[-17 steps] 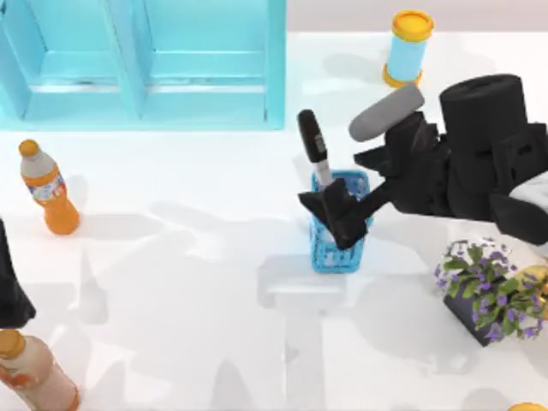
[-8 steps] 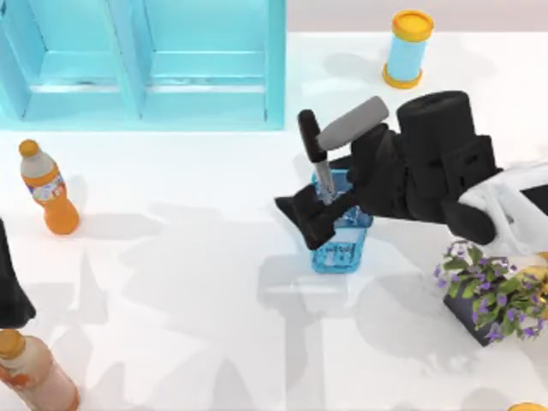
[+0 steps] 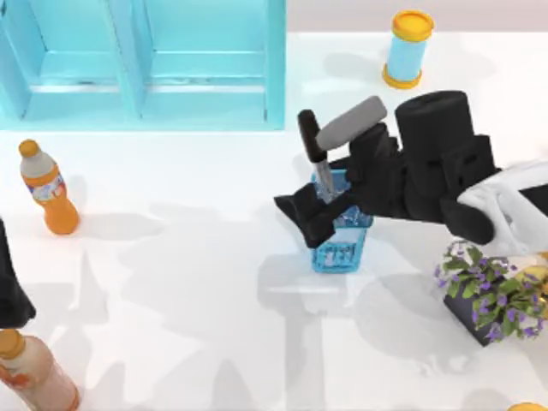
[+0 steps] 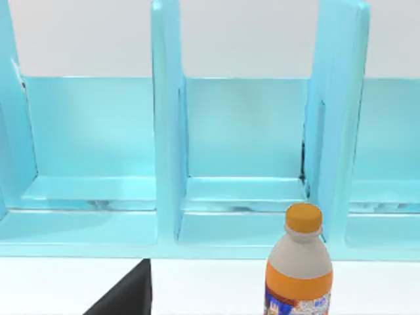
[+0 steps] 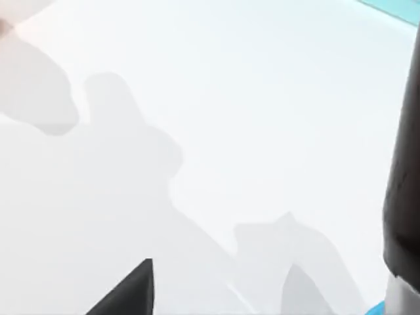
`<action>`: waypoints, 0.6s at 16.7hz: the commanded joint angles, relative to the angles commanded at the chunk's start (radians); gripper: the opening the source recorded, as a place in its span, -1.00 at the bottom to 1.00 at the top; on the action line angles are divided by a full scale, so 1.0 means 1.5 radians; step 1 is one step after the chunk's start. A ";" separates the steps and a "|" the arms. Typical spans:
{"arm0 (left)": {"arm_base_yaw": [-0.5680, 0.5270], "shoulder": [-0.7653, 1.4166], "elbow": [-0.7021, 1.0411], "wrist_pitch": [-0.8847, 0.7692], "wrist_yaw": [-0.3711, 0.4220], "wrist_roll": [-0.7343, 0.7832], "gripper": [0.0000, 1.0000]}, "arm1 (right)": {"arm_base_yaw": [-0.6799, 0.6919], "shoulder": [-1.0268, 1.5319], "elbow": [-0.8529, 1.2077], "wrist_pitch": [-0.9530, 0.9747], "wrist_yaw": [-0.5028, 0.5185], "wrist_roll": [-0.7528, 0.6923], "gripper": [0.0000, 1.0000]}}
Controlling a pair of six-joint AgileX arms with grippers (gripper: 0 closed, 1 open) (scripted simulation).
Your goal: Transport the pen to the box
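White tabletop (image 3: 188, 282) spreads glossy and bare under soft shadows, with a pale blue shelf unit (image 3: 141, 64) of flat panels and open bays along the far side.

From where I stand the job looks barely begun. The pen (image 3: 315, 154) stands tilted in the basket (image 3: 341, 244), thick black cap up, thin grey-white barrel down inside the mesh. The right gripper (image 3: 312, 218) sits low against the basket's near rim, just below the pen's barrel; its fingers are not yet closed on the pen. What seems left, by my reading, is grasping the pen, lifting it out and carrying it to the box. In the right wrist view the pen's black cap (image 5: 403, 184) runs down one edge, very close to the camera.

The basket is a small blue box of open plastic mesh, see-through and light looking. The arm is matte black and blocky with a smooth grey cylinder on top.

Farther from the gripper stand an orange bottle (image 3: 47, 188), smooth plastic with a printed label, a blue can (image 3: 408, 49) with a yellow lid, and a leafy purple-flowered plant (image 3: 488, 291) in a dark pot. The left arm (image 3: 10, 287) is parked at the table's left edge.
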 joint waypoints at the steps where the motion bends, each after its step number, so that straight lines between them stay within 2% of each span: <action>1: 0.000 0.000 0.000 0.000 0.000 0.000 1.00 | 0.000 0.000 0.000 0.000 0.000 0.000 -0.06; 7: 0.000 0.000 0.000 0.000 0.000 0.000 1.00 | 0.000 0.000 0.000 0.000 0.000 0.000 -0.96; 10: 0.000 0.000 0.000 0.000 0.000 0.000 1.00 | 0.000 0.000 0.000 0.000 0.000 0.000 -1.00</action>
